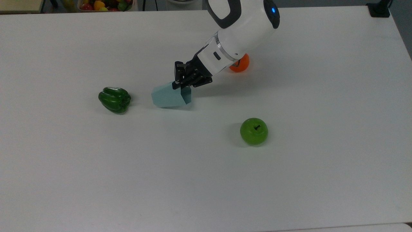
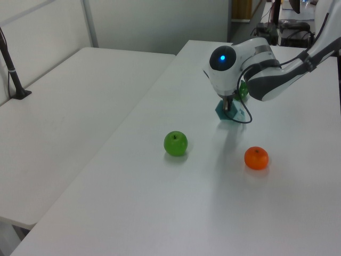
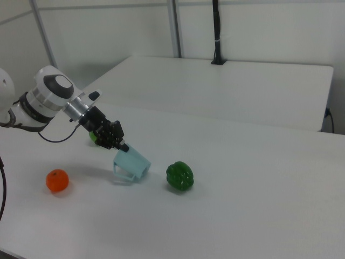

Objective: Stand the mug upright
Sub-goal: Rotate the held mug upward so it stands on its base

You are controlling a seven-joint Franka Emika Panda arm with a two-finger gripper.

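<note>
We see the gripper [image 1: 182, 84] pinched closed on the rim of the mug [image 1: 169, 95], which looks light, stiff, smooth-walled, so rim hold suits.

My arm [image 1: 241, 25] is glossy white with dark grey joint bands and a blue LED. My gripper [image 1: 182, 81] is black. A thin black cable [image 2: 244, 114] loops off my wrist.

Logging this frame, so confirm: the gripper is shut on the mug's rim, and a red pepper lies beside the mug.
One thing is wrong: the pepper is green, as the top view shows. The gripper is indeed shut on the rim of the mug.
</note>
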